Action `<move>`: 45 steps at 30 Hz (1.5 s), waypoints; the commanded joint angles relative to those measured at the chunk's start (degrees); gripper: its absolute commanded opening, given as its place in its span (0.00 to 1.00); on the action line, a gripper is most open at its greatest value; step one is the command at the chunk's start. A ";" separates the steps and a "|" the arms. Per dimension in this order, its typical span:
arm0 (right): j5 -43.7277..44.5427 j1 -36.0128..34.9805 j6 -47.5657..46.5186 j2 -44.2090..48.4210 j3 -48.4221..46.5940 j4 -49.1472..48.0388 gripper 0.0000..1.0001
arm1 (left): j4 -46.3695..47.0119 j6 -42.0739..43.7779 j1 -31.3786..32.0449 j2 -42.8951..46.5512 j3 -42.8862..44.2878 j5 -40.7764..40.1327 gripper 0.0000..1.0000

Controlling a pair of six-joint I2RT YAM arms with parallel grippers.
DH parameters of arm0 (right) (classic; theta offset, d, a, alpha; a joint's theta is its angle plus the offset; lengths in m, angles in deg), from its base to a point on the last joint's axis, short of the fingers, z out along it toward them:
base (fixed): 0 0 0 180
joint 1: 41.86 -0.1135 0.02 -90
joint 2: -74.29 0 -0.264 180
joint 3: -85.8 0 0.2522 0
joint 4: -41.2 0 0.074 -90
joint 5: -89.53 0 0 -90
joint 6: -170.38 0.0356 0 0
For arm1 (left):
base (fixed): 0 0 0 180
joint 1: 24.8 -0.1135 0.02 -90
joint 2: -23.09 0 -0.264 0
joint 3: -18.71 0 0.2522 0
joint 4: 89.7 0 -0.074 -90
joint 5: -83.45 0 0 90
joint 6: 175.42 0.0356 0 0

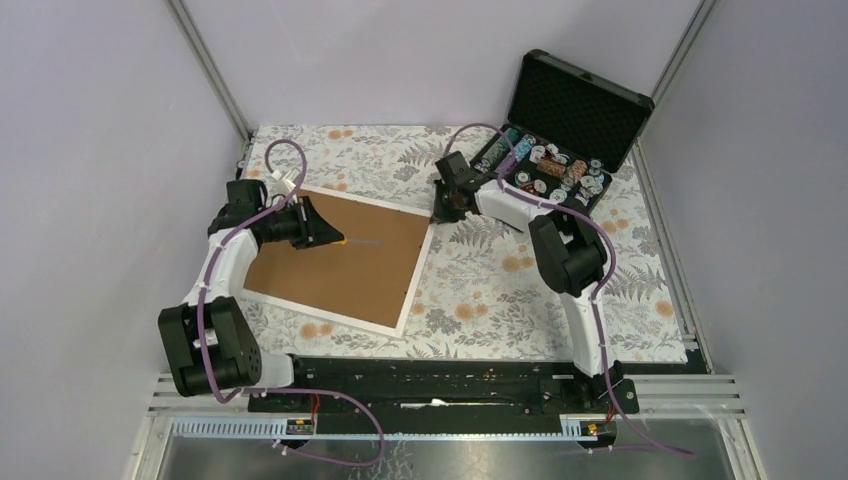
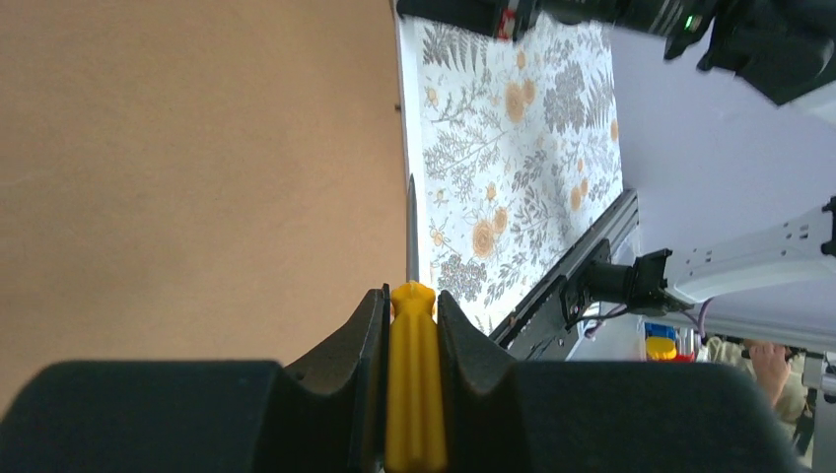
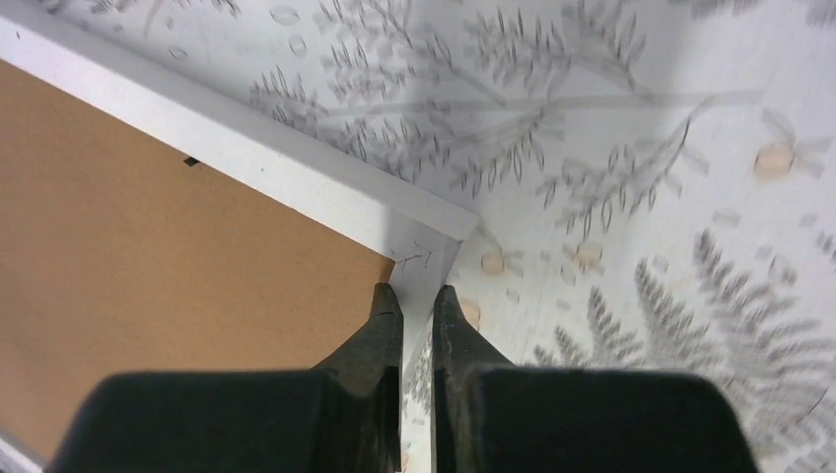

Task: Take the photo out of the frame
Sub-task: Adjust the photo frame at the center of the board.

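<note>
**Frame lies back-up, one arm on a screwdriver, the other at the corner**

The frame (image 1: 340, 268) lies flat on the left half of the table (image 1: 500, 290), turned at an angle to the table's edges. Only its brown back and narrow white border show. Its far right corner reaches about the middle of the table, and its left side lies close to the table's left edge.

The left gripper (image 1: 325, 235) hangs over the far part of the brown back. Its fingers (image 2: 360, 345) are clamped on the yellow handle of a screwdriver (image 1: 342, 241). In the left wrist view the handle (image 2: 414, 394) sits squeezed between both pads, and the thin metal shaft points away towards the frame's right side. Whether the tip touches the back cannot be told.

The right gripper (image 1: 450, 213) is down at the frame's far right corner. In its wrist view the gripper (image 3: 417, 296) has its fingers drawn nearly together, with only a narrow slit between them. One tip sits at the inner edge of the white border and the other at the outer edge, just below the corner joint. Whether they pinch the border cannot be told. A small dark tab (image 3: 190, 161) sits at the border's inner edge, along the other side that meets at this corner.

An open black case (image 1: 580, 100) of poker chips stands at the table's far right corner, apart from the frame.
</note>
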 commanded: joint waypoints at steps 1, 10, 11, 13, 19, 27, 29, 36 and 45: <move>1.62 1.15 -19.15 -7.35 -3.68 5.29 0.02 | 1.49 3.23 3.43 -1.98 -0.95 -0.40 0.00; -7.24 1.02 -23.67 -9.32 -8.67 5.38 0.19 | 7.10 1.30 7.06 -5.53 1.02 -1.31 0.00; -7.12 1.14 -23.37 -8.68 -8.47 5.28 0.23 | 7.23 1.21 7.04 -6.21 1.88 -1.15 0.00; -6.54 1.24 -22.36 -5.74 -7.17 4.51 0.33 | 7.55 0.72 6.98 -7.07 2.91 -0.72 0.00; -7.68 1.33 -18.01 6.23 3.90 -2.99 0.60 | 9.76 -1.37 6.88 -6.05 3.06 -0.46 0.00; -6.95 -2.24 -10.89 8.32 5.53 -5.06 0.77 | 11.27 -3.40 5.84 -4.73 2.09 -0.95 0.00; -4.44 -3.08 -9.87 6.29 3.66 -4.15 0.77 | 11.05 -3.54 5.63 -4.49 2.08 -0.93 0.00; -1.06 -4.48 -7.46 -1.12 -1.86 -1.89 0.69 | 10.53 -2.69 5.59 -4.35 1.73 -0.93 0.00; 5.59 -4.56 -9.60 -4.69 -3.18 0.26 0.46 | 9.54 6.04 7.06 -11.47 4.10 -0.56 0.00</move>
